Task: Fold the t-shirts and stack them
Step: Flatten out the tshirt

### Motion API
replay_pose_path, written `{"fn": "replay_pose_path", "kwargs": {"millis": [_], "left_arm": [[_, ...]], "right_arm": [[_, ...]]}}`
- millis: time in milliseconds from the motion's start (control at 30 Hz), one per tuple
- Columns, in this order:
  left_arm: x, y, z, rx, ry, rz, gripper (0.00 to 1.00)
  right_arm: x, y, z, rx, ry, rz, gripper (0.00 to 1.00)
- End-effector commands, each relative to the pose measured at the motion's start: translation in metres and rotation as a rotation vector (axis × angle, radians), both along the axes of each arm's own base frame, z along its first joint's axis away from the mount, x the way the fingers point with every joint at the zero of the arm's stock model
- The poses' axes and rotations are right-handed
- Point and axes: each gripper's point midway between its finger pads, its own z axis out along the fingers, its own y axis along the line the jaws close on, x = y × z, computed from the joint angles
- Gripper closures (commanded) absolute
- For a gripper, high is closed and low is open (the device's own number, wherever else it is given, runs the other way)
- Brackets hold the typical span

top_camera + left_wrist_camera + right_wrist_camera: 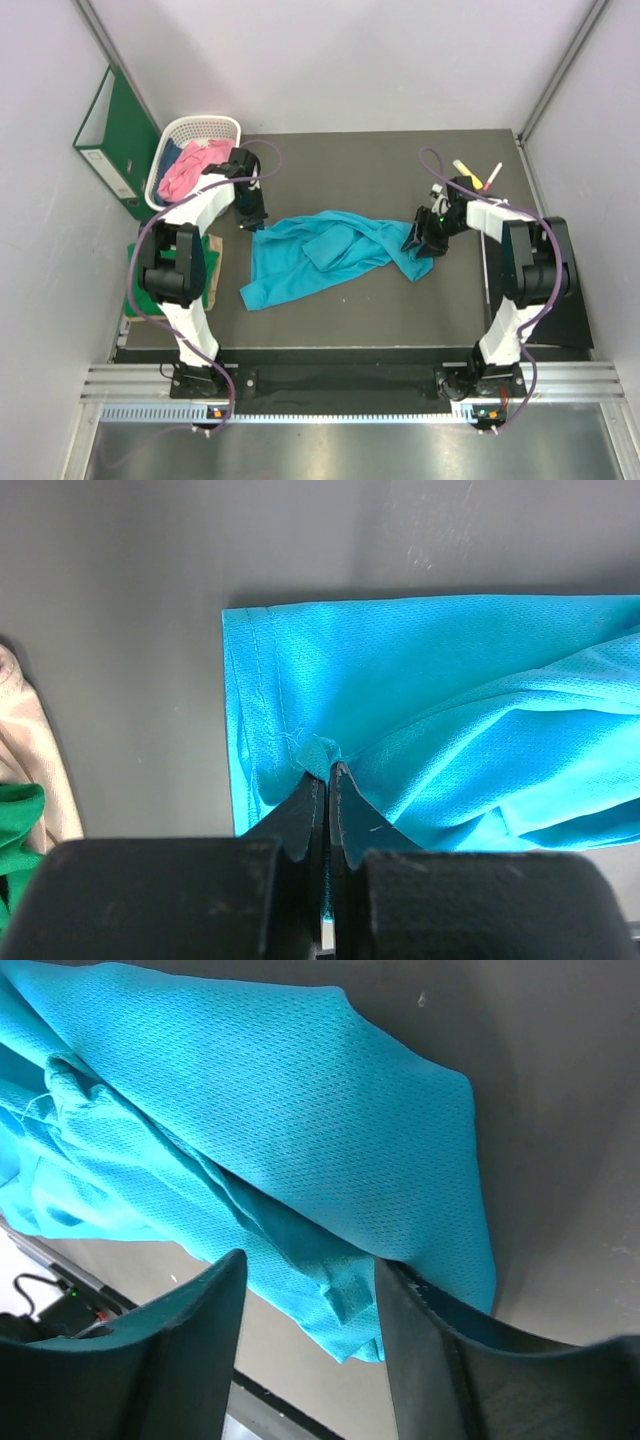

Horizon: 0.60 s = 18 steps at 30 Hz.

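Observation:
The teal-blue t-shirt [320, 258] lies crumpled across the middle of the dark table. My left gripper [253, 216] is at its far left corner, shut on a pinch of teal cloth [322, 752] just inside the hem. My right gripper [420, 240] is at the shirt's right end. It is open, with its jaws on either side of a hanging fold of teal cloth [345, 1295] and not closed on it. The pink t-shirt [188, 170] lies in the basket. A piece of the green t-shirt [212, 272] shows by the left arm's base, and also in the left wrist view [20, 830].
A white lattice basket [215, 126] stands at the back left, with a green ring binder [108, 140] leaning on the wall beside it. Pens and markers [478, 176] lie at the back right. A beige cloth [30, 740] lies next to the green shirt.

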Motion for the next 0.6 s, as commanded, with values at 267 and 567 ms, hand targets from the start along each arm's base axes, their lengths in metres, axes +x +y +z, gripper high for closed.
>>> {"fn": "replay_pose_path", "kwargs": {"millis": [267,567], "left_arm": [[0.011,-0.003,0.043,-0.016,-0.115,-0.002,1.00],[0.048,0.008,0.133,0.031,-0.361,0.020,1.00]], "right_arm": [[0.021,0.002,0.032,-0.144,-0.117,0.034,1.00],[0.062,-0.026,0.202,-0.258,-0.589,-0.107,1.00]]}}
